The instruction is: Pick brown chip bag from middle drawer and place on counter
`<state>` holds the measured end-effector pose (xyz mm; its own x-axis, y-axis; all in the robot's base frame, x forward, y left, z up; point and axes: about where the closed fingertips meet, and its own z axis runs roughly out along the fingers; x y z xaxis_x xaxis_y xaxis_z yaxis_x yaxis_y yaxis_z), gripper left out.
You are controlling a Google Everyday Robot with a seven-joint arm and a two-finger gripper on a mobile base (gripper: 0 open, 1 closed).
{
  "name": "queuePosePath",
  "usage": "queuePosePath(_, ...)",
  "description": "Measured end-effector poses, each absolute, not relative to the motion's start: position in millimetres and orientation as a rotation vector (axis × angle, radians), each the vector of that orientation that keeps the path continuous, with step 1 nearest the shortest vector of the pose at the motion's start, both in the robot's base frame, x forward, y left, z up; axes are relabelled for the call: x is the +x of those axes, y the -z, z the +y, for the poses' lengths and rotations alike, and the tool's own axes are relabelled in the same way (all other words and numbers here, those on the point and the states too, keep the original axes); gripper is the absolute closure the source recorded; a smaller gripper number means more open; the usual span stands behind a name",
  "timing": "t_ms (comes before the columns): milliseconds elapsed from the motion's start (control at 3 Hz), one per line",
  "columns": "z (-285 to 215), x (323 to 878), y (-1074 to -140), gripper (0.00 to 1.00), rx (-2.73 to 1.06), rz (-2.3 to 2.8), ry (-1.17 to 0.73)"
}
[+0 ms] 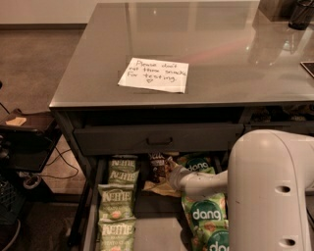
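The grey, glossy worktop [211, 54] carries a white handwritten paper note [153, 75] near its front edge, and a dark object [300, 13] stands at its far right corner. Below the worktop's edge, the flat-fronted upper drawer [122, 139] with its small bar handle [159, 141] is closed.

Under it, the middle drawer [159, 233] is pulled open. A column of green Kettle bags [117, 196] lies along the drawer's left side, one overlapping the next. Green dang bags [206, 213] lie along its right side.

Between these two rows, at the back of the drawer and just under the upper drawer's front, sits the brown chip bag [157, 166]. It is dark above, and its top is partly hidden by the drawer front above. Its tan lower end lies towards the front.

The robot's bulky white arm housing [272, 191] fills the lower right of the view. From it a slim white link reaches left over the dang bags, and the claw [171, 172] at its end sits right beside the brown chip bag, at the bag's right edge. Whether the claw is spread, pressed together or pinching the bag cannot be told from here.

On the floor to the left are dark equipment and loose cables [59, 164].
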<state>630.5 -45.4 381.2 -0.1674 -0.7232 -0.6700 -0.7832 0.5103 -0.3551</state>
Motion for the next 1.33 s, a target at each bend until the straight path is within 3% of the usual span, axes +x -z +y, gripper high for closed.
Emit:
queuePosePath(333,-45,630,-382,0.89,-1.239,1.917,-0.091)
queuePosePath(667,-45,630,-387,1.0,-1.24,1.917,-0.091)
queuePosePath(1333,-41,603,-417,1.0,-1.296,1.914,-0.105)
